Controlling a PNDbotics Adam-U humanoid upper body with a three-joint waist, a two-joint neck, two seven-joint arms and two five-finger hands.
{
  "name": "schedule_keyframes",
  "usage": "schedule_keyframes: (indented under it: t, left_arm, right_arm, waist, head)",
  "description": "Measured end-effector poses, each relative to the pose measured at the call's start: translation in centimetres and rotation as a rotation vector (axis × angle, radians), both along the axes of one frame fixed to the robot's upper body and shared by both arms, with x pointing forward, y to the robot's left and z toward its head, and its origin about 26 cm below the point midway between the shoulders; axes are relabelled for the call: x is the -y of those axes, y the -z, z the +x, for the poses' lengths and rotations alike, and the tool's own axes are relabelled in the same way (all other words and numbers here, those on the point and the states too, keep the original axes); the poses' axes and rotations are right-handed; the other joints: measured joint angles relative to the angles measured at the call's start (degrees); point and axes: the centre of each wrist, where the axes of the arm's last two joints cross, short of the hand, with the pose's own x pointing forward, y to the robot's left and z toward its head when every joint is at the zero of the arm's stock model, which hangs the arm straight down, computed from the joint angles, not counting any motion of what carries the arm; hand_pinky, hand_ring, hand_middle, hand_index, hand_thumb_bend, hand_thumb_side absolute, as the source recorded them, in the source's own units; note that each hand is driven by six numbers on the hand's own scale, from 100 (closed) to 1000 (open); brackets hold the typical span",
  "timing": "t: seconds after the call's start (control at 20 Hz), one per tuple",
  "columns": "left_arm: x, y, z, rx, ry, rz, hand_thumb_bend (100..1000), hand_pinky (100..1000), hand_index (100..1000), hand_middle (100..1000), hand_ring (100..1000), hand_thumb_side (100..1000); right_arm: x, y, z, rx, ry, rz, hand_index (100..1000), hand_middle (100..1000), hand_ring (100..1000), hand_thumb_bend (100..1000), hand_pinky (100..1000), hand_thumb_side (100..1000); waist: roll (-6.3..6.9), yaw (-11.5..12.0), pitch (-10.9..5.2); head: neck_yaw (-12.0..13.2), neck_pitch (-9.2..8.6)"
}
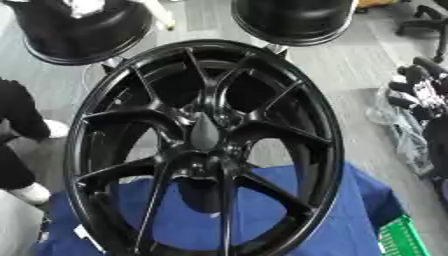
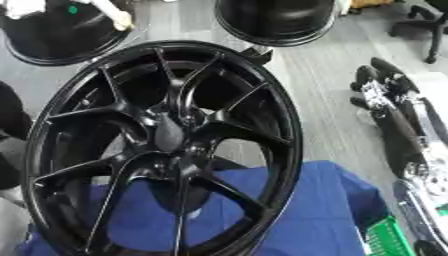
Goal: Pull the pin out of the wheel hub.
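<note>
From my seat I see the black wheel hub [image 1: 206,150] lying flat, face up, filling the middle of the view, its lower part over a blue cloth [image 1: 350,210]. I can't pick out the pin among the dark spokes (only a grey cone stands out at the centre). The right hand [image 2: 385,92] hangs at the right edge, its fingers spread. A green crate [image 1: 404,236] sits lower right.
</note>
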Motion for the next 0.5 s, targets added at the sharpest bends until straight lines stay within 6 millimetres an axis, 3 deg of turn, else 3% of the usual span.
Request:
schedule_keyframes:
  t: [0.25,0.5]
  left_arm:
    - [-7.2,3.9,-2.6,0.008,-0.246,-0.089,185,769,312,552,678,100]
    - [-10.6,8.1,-3.5,-0.031,-0.398,-0.194,109,805,355,567,687,100]
  right_arm:
    - [0.5,-0.2,0.0,0.017,0.034,0.011,919,830,829,253,803,559]
    - [0.9,-0.3,0.0,0.024,0.06,0.022,919,830,829,252,803,560]
  waist:
    - [-0.47,1.0,0.81]
    - [-1.1,1.3,1.24]
  head:
    - [-1.2,-0.02]
    - [-1.6,-0.18]
